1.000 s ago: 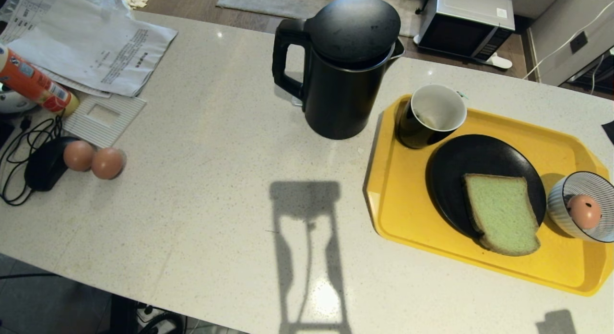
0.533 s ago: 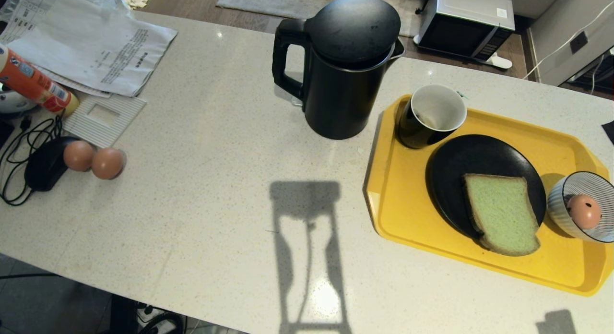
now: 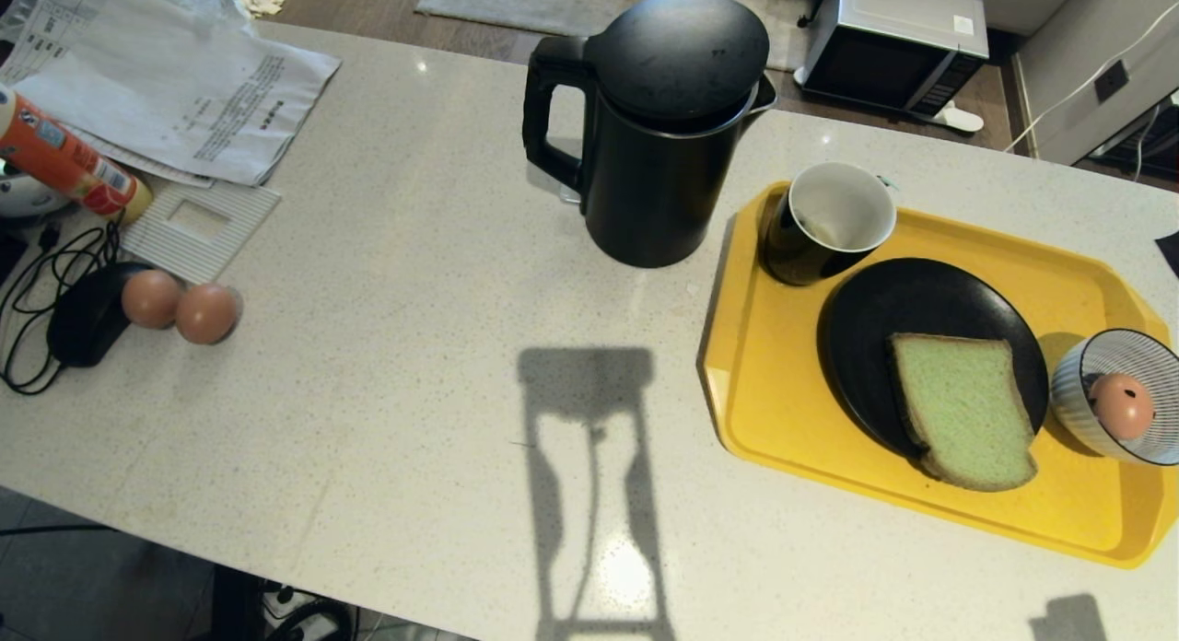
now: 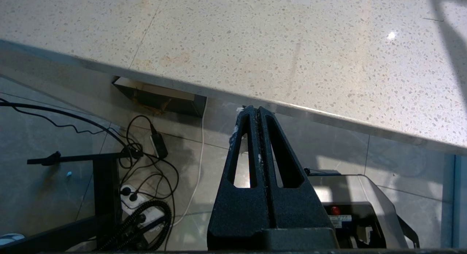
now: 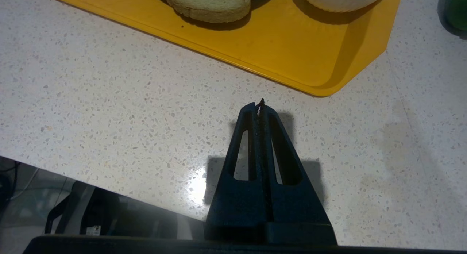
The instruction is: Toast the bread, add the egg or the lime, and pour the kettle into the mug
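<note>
Speckled stone counter point(image 3: 387, 365) carries the black kettle point(image 3: 659, 134) beside a yellow tray point(image 3: 783, 383) holding the mug point(image 3: 829, 222), the bread point(image 3: 963, 411) on a black plate point(image 3: 884, 319), and the egg point(image 3: 1121, 406) in a striped bowl point(image 3: 1073, 383).

Left wrist: left gripper point(image 4: 258, 110), fingers pressed together, at the counter's edge.

Right wrist: right gripper point(image 5: 259, 105), likewise closed and empty, near the tray's corner.

the yellow tray point(image 3: 774, 411) holds the mug point(image 3: 829, 222), the bread point(image 3: 963, 411) on a black plate point(image 3: 884, 319), the egg point(image 3: 1121, 405) in a striped bowl point(image 3: 1073, 383); the kettle point(image 3: 659, 130) stands just beside the tray.
</note>
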You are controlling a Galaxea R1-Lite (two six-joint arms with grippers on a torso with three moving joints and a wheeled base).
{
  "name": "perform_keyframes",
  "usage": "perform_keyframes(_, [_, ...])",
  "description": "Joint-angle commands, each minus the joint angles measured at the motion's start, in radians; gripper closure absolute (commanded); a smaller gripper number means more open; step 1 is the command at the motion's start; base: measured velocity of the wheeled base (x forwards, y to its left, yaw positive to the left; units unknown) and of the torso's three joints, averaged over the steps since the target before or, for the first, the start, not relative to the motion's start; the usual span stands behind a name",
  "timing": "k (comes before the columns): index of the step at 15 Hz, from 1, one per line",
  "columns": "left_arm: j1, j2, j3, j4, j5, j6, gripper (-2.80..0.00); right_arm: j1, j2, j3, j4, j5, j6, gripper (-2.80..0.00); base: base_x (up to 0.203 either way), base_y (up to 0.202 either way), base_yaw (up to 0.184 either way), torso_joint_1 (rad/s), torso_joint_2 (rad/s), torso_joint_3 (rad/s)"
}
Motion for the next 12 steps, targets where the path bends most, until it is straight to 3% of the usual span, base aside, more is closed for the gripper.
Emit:
perform_keyframes(1, [0.000,-0.001,0.015,-0.001,0.000,0.000,0.00,0.000,0.001,0.000,0.000,-0.001,0.002,0.00,0.000,0.000,0.000,0.000,0.00,0.000])
perform_keyframes(12, [0.000,-0.001,0.015,-0.001,0.000,0.000,0.00,0.000,0.001,0.000,-0.003,-0.001,0.018,0.00,0.000,0.000,0.000,0.000,0.00,0.000])
